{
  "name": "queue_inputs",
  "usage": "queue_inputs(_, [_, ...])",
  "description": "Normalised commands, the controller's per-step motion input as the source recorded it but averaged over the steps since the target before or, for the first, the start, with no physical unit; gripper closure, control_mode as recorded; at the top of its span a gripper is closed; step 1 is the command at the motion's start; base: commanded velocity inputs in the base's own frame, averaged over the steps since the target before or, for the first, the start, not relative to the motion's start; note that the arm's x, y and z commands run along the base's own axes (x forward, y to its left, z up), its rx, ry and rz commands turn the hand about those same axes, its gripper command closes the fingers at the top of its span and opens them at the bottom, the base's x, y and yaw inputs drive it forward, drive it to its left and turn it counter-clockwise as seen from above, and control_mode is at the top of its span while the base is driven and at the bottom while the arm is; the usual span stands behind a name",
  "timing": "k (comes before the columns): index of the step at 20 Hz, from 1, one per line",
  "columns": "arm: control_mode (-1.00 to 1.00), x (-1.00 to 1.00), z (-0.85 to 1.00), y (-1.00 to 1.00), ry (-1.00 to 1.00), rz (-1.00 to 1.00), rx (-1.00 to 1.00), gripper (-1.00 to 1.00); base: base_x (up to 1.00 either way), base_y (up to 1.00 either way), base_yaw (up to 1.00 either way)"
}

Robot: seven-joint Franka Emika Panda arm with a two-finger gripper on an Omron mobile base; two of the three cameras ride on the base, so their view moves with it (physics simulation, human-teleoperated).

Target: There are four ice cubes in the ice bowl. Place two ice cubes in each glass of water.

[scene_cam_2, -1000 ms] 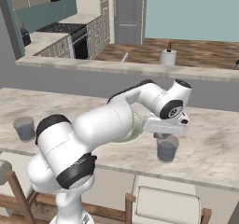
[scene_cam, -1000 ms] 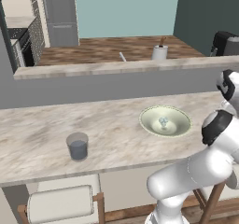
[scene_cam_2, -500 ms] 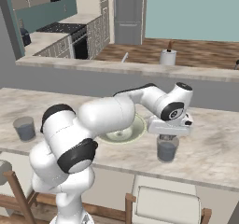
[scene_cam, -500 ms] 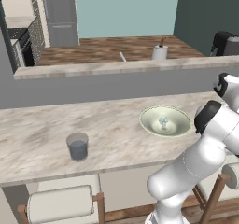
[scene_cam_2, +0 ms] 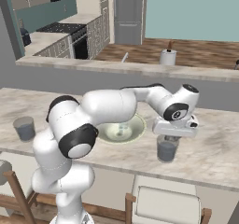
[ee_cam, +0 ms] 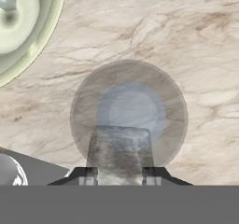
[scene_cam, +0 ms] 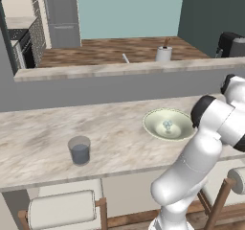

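The arm reaches out low over the counter, elbow bent, hand pointing straight down over the right glass. In the hand view the gripper sits right above that glass with an ice cube pinched between the fingers. The bowl is just beside it with cubes left inside. The other glass stands well apart, further left on the counter.
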Motion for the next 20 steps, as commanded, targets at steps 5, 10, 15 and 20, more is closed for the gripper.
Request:
queue_inputs(5, [-1.00, 0.01, 0.00, 0.00, -0.01, 0.00, 0.00, 1.00, 0.00, 0.00, 0.00])
queue_inputs(10, [-1.00, 0.00, -0.06, 0.01, 0.00, -0.01, 0.00, 1.00, 0.00, 0.00, 0.00])
queue_inputs(15, [-1.00, 0.03, 0.00, 0.19, 0.00, -0.03, 0.00, 1.00, 0.00, 0.00, 0.00])
queue_inputs(20, [-1.00, 0.14, -0.01, 0.15, 0.00, -0.03, 0.00, 1.00, 0.00, 0.00, 0.00])
